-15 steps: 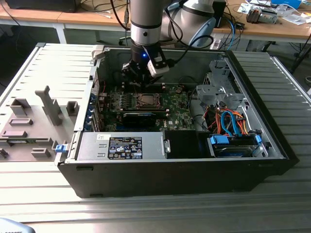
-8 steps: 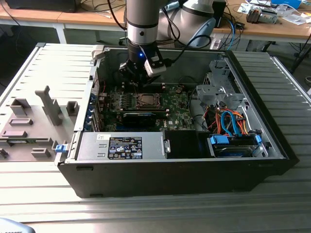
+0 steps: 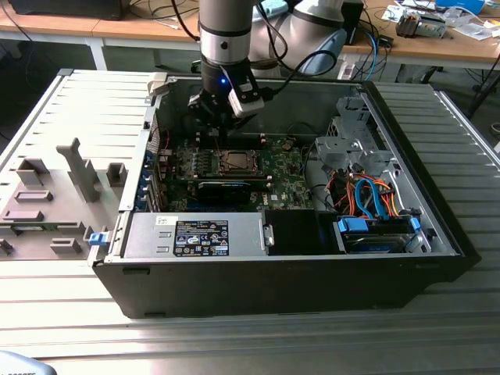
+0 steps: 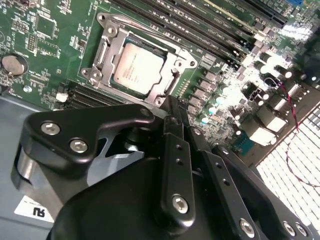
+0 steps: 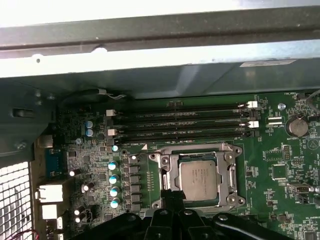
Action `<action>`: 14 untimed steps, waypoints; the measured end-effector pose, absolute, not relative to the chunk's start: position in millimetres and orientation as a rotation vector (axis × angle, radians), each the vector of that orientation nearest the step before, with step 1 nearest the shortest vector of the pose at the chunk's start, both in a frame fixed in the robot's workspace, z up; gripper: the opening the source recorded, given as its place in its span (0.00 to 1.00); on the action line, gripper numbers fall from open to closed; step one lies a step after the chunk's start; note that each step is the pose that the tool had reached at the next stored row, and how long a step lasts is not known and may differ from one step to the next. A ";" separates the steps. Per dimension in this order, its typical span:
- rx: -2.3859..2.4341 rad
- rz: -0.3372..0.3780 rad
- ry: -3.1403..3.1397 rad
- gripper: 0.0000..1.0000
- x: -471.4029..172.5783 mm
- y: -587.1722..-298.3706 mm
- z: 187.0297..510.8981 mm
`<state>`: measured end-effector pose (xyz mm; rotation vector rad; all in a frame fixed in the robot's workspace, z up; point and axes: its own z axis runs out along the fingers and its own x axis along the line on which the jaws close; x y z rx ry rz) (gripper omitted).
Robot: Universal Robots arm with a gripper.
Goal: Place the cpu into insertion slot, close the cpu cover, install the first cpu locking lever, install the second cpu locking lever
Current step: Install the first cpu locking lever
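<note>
Second wrist view: small flat square cpu (image 4: 138, 68) with a matte silvery-grey metal top sits in the square metal-rimmed insertion slot (image 4: 102, 47), the thin silvery cpu cover (image 4: 176, 67) framing it flat, on the green motherboard (image 4: 45, 45) beside the long narrow black memory slots (image 4: 200, 20). The black gripper (image 4: 172, 107) has its fingers (image 4: 175, 150) clenched together on nothing, tips at the socket's edge. In the exterior view the arm reaches into the open black computer case (image 3: 437, 226) on the ridged grey tabletop (image 3: 234, 344), orange and blue cables (image 3: 367, 195) well apart.
</note>
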<state>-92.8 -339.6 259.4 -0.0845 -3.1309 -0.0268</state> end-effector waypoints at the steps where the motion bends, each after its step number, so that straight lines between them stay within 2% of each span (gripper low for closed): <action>1: -0.084 -0.027 -3.131 0.11 -95.1 -339.4 259.6; 14: -0.083 -0.029 -3.134 0.11 -117.8 -329.8 260.3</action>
